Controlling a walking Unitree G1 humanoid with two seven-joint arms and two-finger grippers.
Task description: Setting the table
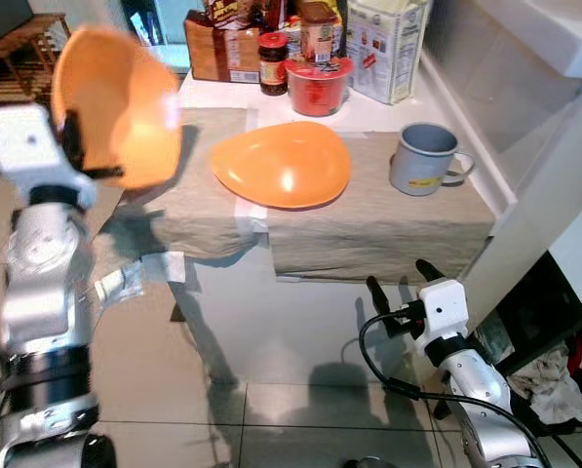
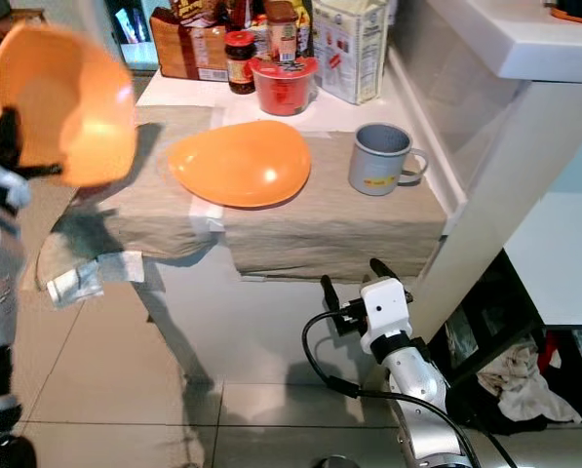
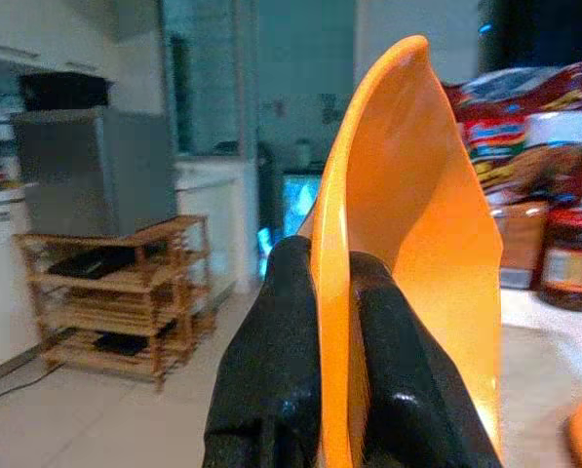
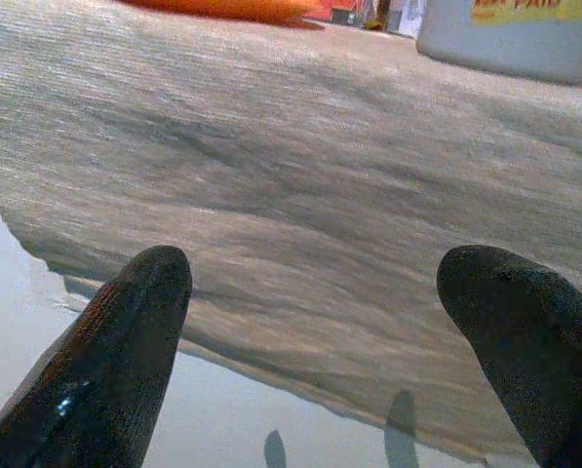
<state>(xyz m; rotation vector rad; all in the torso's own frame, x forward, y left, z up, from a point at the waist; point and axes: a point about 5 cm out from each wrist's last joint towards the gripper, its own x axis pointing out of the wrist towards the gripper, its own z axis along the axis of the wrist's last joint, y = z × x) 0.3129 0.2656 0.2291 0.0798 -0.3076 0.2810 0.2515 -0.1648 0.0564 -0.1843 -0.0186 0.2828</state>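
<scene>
— What's the left claw (image 3: 334,409) got there?

— An orange bowl (image 1: 115,107). Its two black fingers (image 3: 271,370) are pinched tight on the rim, one on each side, and the bowl is up in the air, tipped on its side, off the left edge of the tabletop (image 1: 300,341).

— And what's already laid out?

— An orange plate (image 1: 283,164) lies flat on the beige cloth (image 1: 368,229), about mid-tabletop. A grey mug (image 1: 423,159) stands upright towards the right edge, handle pointing right, well apart from the plate. At the far edge there's a red tub (image 1: 318,86), a dark jar (image 1: 273,62) just beside it, a brown box (image 1: 222,49) and a white carton (image 1: 386,47).

— The other arm?

— The right claw (image 1: 400,283) is low at the near edge, fingers spread wide, holding nothing, pointing at the hanging edge of the cloth.
</scene>
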